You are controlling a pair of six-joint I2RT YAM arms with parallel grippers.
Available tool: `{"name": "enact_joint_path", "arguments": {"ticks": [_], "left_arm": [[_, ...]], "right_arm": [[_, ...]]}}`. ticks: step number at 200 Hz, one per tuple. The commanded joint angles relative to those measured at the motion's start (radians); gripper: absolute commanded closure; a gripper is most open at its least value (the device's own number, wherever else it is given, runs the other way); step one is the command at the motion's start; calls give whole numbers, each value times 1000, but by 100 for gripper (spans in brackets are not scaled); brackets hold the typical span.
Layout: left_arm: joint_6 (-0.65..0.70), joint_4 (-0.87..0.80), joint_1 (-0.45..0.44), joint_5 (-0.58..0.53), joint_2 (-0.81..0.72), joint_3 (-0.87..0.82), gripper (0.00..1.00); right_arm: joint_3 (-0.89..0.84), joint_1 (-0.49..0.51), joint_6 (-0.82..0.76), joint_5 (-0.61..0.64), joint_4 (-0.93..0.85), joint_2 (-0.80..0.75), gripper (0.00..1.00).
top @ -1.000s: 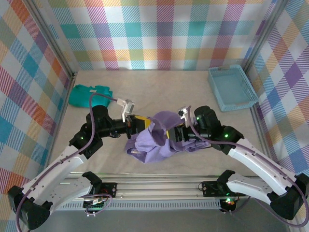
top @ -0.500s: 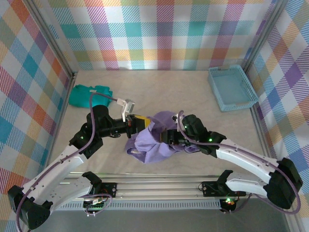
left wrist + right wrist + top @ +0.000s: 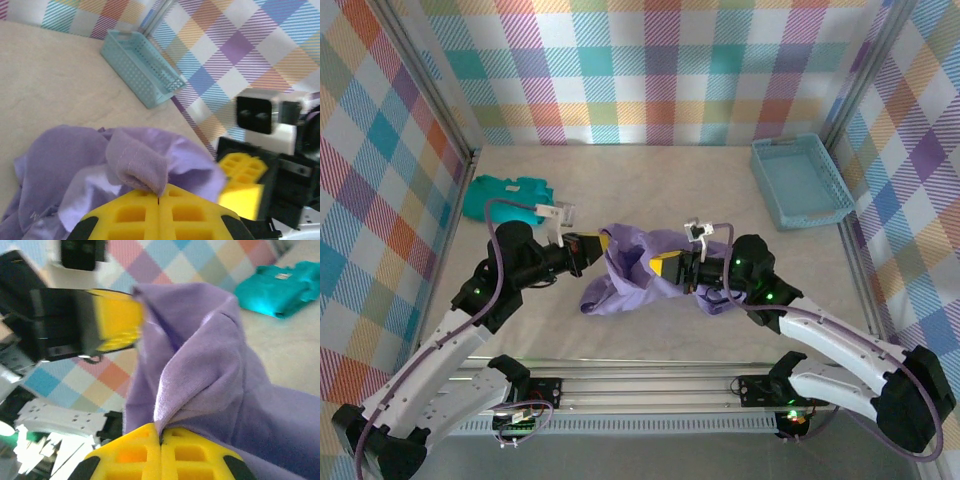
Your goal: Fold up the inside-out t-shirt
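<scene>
Both sets of jaws pinch the t-shirt (image 3: 625,262); its lettering (image 3: 33,216) illegible.

No legible text. Faint white marks (image 3: 33,216) on inside-out t-shirt (image 3: 60,165), too blurred. Small tag (image 3: 281,276) on teal garment (image 3: 270,287), unreadable.

Bright even overhead light, soft faint shadows, sharp top view, both wrist views motion-blurred
</scene>
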Motion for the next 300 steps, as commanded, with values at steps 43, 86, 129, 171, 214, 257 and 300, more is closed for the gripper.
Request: {"name": "enact_joint_path", "arguments": {"ticks": [43,86,129,171,214,257,300], "left_arm": [[67,-205,10,-118,53,4,86],[87,-258,1,-131,19,24,58],[62,-198,-40,-35,-41,40,53],[-14,-30,-117,141,77,53,58],[19,18,-120,203,178,59,53],[-12,116,-119,277,217,38,55],[-2,111,-119,265,199,41,87]], "right_arm": [[14,-55,-21,-183,262,24,100],[61,-63,-95,-160,104,41,100],[85,-63,-134,-132,26,39,100],[82,-62,-137,-129,21,33,100],[78,-63,-136,-131,17,23,100],[77,-63,-144,-126,0,12,100],[76,-64,-150,-117,-13,1,100]]}}
